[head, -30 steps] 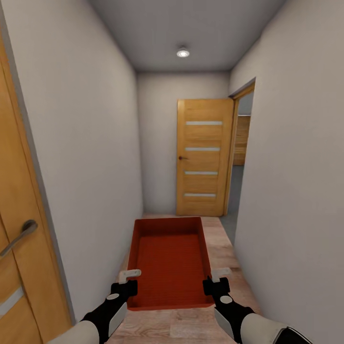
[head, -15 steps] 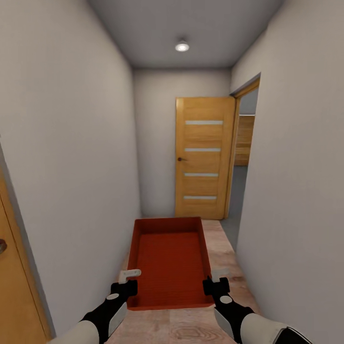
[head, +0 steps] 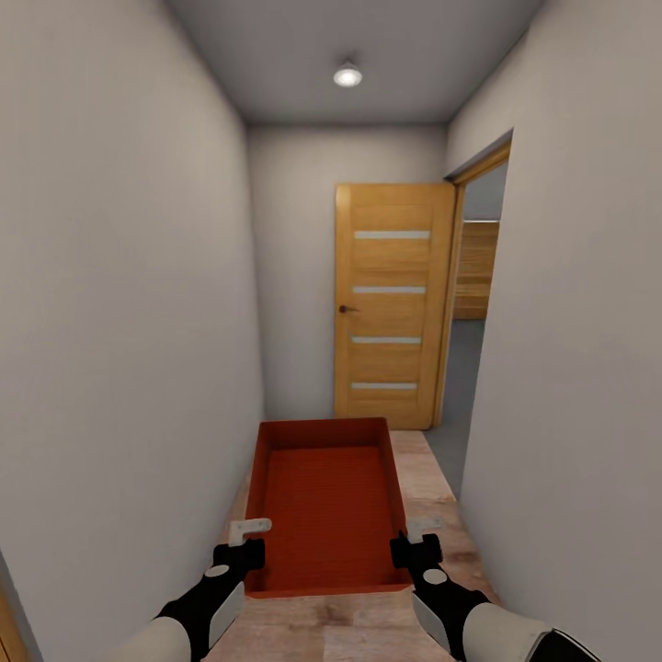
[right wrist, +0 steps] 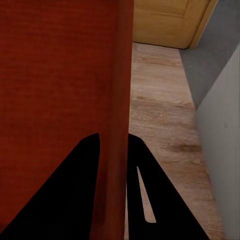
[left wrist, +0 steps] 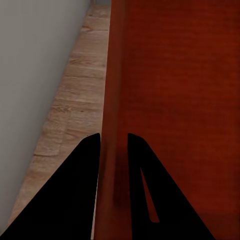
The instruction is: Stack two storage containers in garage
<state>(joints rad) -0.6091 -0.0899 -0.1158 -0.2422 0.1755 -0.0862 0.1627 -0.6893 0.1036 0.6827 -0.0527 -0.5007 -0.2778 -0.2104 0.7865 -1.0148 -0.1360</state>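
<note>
While we carry one container point(head: 329, 501) in a hallway short of the door point(head: 393, 305), left fingers point(left wrist: 92, 150) and right fingers point(right wrist: 92, 147) pinch its side walls; garage stacking remains undone.

Head camera: high, faces forward and down along narrow pale-walled corridor toward light wooden panelled door point(head: 393, 305) at far end.

Left wrist camera: very near, sights along left wall of orange-red rectangular lidless container point(left wrist: 175, 90), light wood-plank floor point(left wrist: 75, 100) beside.

Right wrist camera: equally near, along container's right wall.

Shared across views: container, plank floor; door shared by head and right wrist views.
</note>
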